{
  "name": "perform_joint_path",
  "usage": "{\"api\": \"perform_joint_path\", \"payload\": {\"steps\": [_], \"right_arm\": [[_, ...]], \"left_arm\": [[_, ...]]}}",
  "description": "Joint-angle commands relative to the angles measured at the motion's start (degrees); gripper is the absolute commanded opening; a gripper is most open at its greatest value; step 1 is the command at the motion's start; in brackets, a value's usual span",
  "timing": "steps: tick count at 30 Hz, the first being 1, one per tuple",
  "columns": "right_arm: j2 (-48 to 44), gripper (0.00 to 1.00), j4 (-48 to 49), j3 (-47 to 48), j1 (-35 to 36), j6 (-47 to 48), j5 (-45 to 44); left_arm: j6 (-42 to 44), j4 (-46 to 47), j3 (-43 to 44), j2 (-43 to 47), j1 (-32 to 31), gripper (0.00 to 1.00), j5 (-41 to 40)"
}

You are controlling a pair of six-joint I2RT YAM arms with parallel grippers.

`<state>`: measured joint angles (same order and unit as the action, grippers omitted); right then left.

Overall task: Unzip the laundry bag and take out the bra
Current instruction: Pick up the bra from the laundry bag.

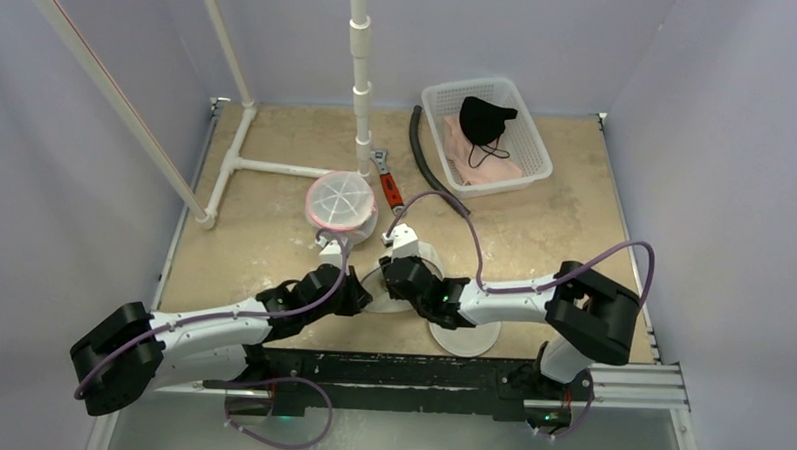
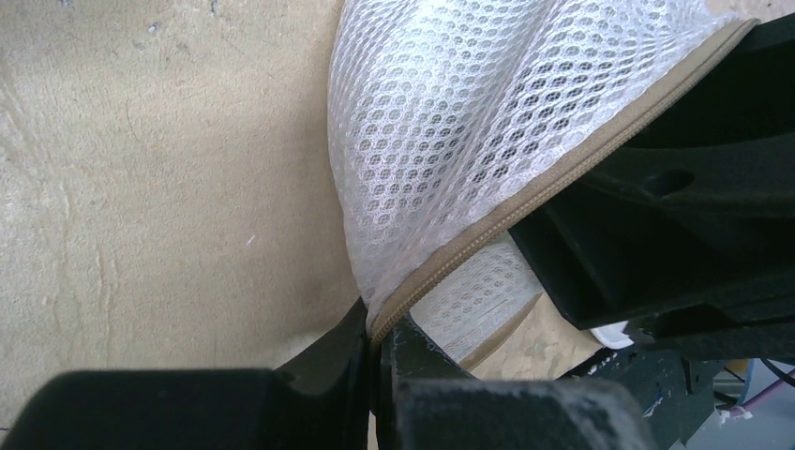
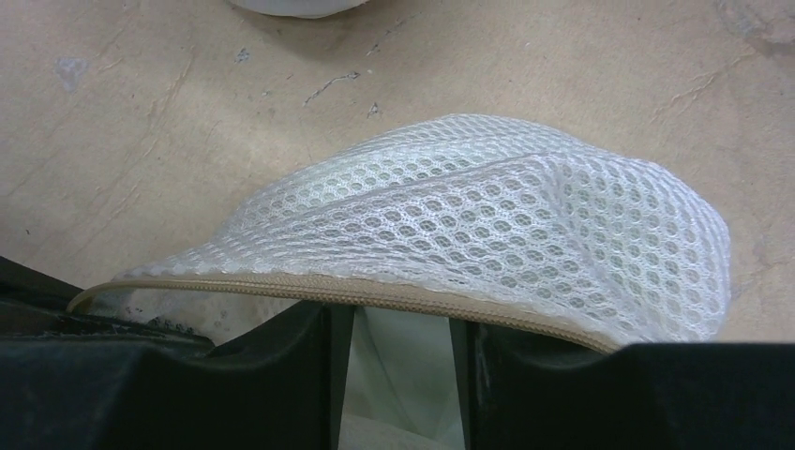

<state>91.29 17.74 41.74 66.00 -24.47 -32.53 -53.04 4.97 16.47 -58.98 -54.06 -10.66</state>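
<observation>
The white mesh laundry bag [image 1: 425,254] lies at the table's near middle, between both grippers. It has a tan zipper [image 2: 562,178] along its edge. My left gripper [image 1: 357,289] is shut on the zippered edge of the bag [image 2: 450,122], pinching it at the fingertips [image 2: 380,328]. My right gripper [image 1: 398,275] is open, its fingers [image 3: 281,347] tucked under the zipper [image 3: 375,292] in the bag's opening [image 3: 487,216]. Pale smooth fabric [image 3: 403,375] shows between them inside the bag; I cannot tell whether it is the bra.
A white basket [image 1: 532,150] at the back right holds a black and a pink garment. A round pink-rimmed mesh case [image 1: 340,201] sits by a white pipe frame [image 1: 266,165]. A white disc [image 1: 466,337], a red-handled tool [image 1: 388,190] and a black hose [image 1: 422,151] lie nearby.
</observation>
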Motion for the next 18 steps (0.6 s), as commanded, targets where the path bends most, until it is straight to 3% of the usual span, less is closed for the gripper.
{"api": "perform_joint_path", "payload": {"steps": [1,6,10,14,18], "right_arm": [[-3.3,0.49,1.9,-0.6,0.1,1.1,-0.1],[-3.8,0.61,4.4,-1.0,0.3,2.6,5.7],[-0.9,0.64,3.0,0.2,0.5,2.9,7.4],[1.7,0.62,-0.2,1.9,0.5,1.6,5.9],[3.3,0.51,-3.6,2.8,0.5,-0.9,0.0]], "left_arm": [[-0.9,0.5,-0.6,0.5,0.0,0.00,0.1],[-0.9,1.0,-0.6,0.2,0.0,0.00,0.4],[-0.9,1.0,-0.7,0.7,-0.1,0.00,0.4],[-1.0,0.7,-0.6,1.2,0.0,0.00,0.5],[-1.0,0.4,-0.6,1.7,0.0,0.00,0.6]]}}
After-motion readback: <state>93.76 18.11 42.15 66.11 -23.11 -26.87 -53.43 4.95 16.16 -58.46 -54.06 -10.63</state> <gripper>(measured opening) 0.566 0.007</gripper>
